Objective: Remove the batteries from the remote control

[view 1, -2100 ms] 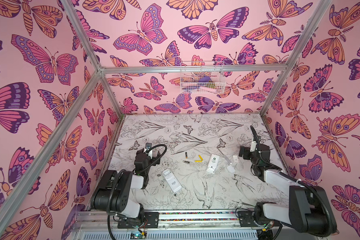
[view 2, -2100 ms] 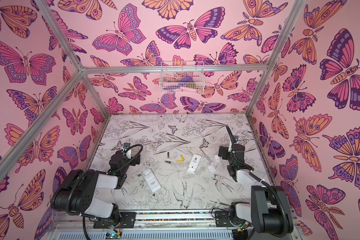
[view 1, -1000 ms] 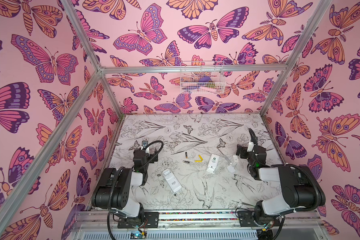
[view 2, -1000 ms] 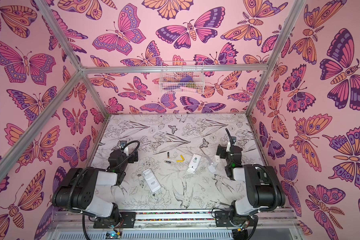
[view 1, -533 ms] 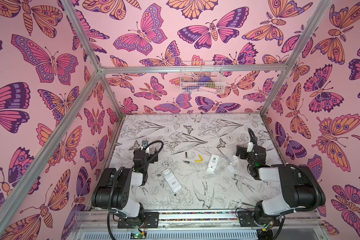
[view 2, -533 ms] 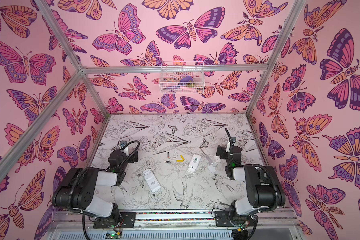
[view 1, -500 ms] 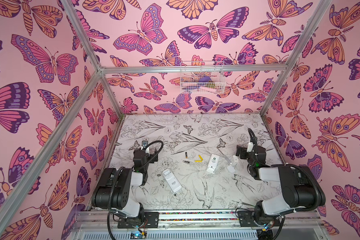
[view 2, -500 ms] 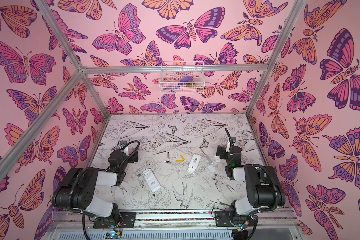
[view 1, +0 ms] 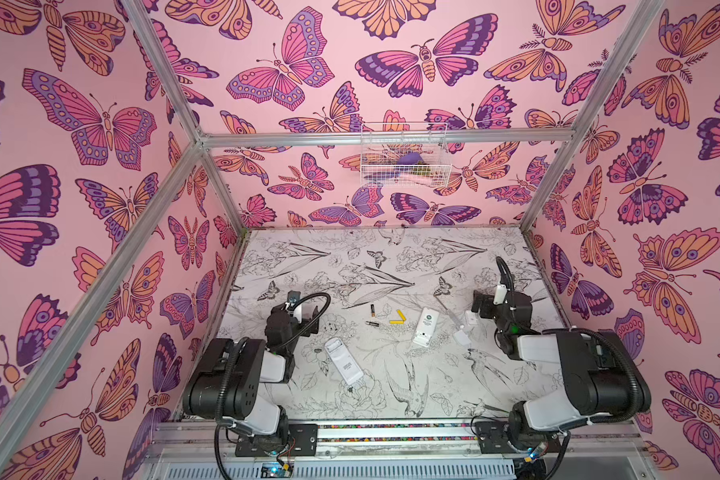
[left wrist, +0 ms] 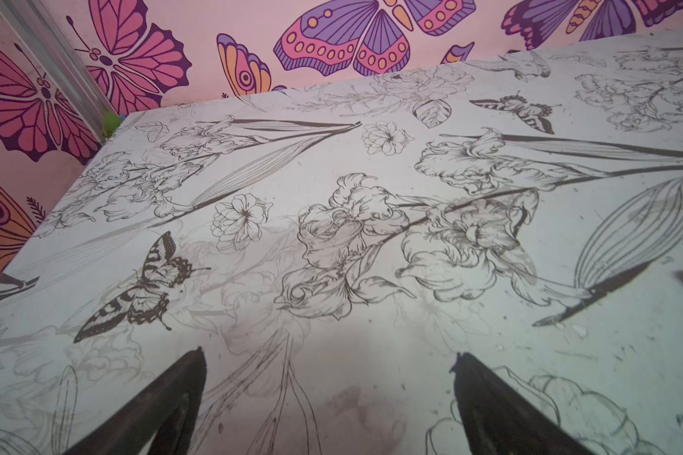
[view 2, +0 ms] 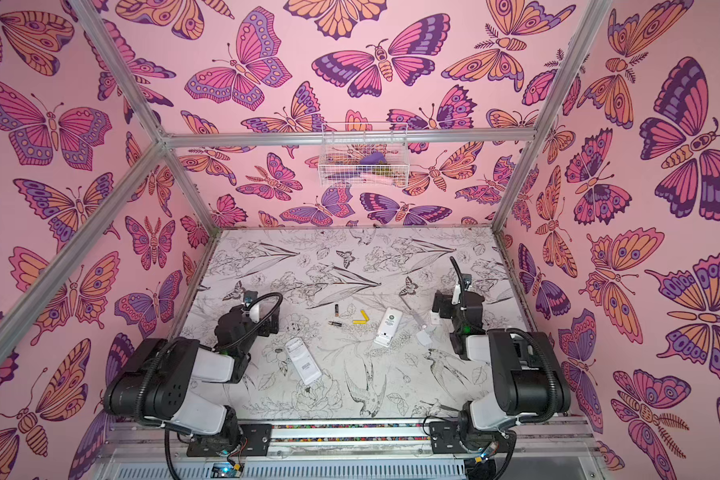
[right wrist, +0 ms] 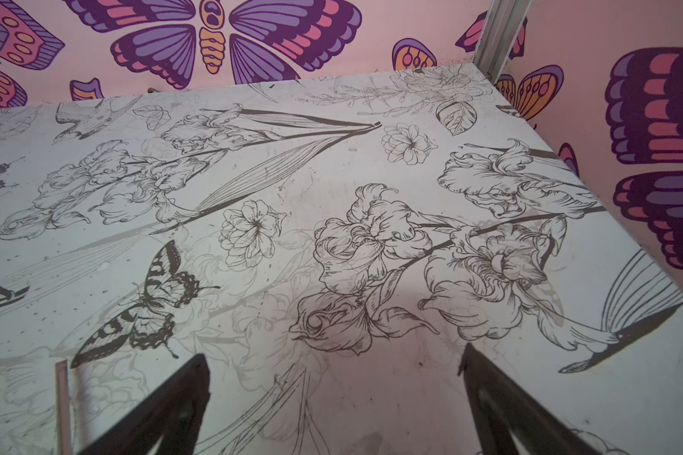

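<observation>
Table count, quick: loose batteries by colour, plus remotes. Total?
Yellow batteries: 2
Black batteries: 2
White remotes: 2
Total: 6

The far half of the table (view 1: pixel 391 253) is being left open for passage. The middle is being obstructed by the batteries (view 1: pixel 400 314), a white remote (view 1: pixel 425 328), small white parts (view 1: pixel 461 336) beside it and a second white remote (view 1: pixel 344 365) nearer the front. Bare table is being faced directly by the left claw (left wrist: pixel 328 352) and right claw (right wrist: pixel 334 352).
</observation>
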{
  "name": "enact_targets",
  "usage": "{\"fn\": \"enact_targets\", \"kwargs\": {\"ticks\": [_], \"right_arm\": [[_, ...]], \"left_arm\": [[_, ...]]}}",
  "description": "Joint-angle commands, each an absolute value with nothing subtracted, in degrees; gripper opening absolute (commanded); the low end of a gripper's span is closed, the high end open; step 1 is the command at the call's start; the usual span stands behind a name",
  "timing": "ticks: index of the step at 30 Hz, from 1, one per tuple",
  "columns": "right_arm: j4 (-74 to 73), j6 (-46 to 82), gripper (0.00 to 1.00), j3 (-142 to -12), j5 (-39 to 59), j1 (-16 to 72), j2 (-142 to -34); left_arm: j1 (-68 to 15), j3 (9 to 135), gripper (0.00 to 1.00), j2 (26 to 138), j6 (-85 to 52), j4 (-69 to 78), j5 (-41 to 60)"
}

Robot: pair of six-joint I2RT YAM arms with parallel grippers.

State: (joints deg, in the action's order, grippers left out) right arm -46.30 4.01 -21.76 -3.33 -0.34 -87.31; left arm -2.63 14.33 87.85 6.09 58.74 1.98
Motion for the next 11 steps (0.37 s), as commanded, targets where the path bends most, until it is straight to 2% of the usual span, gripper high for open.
{"fn": "enact_targets", "kwargs": {"ticks": [1, 11], "right_arm": [[-46.79, 3.34, 1.0, -22.94, -2.72, -0.35, -86.36], [-46.75, 3.34, 1.0, -22.94, -2.73, -0.31, -86.4]], "left_arm": [[-1.91, 18.31, 0.99, 88.23, 3.98, 54.02, -0.73], [-2.06, 18.28, 1.0, 87.61, 3.52, 53.91, -2.61]]}}
